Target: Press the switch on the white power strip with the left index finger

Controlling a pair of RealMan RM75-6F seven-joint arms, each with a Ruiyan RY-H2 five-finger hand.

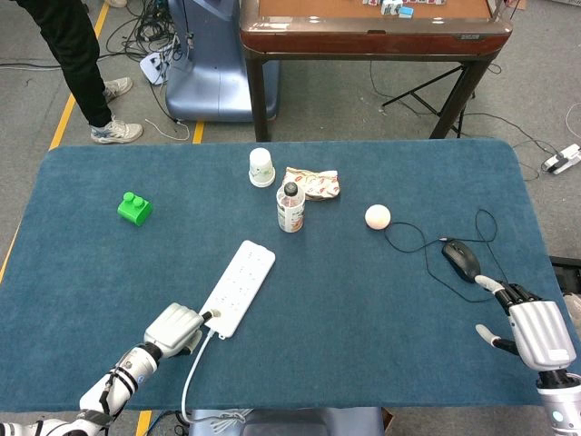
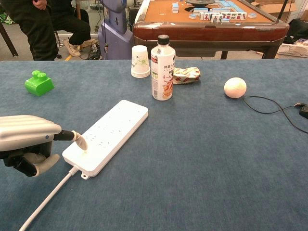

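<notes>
The left hand, other fingers curled, rests its outstretched index fingertip on the white power strip; pressing down likely comes next.

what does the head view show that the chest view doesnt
Only the head view shows the right hand, open at the table's near right corner, and the whole black mouse ahead of it. Only the chest view shows the left fingertip down on the near end of the white power strip from the side. Both share the left hand, the strip, the green block, the bottle, the paper cup and the white ball.
</notes>
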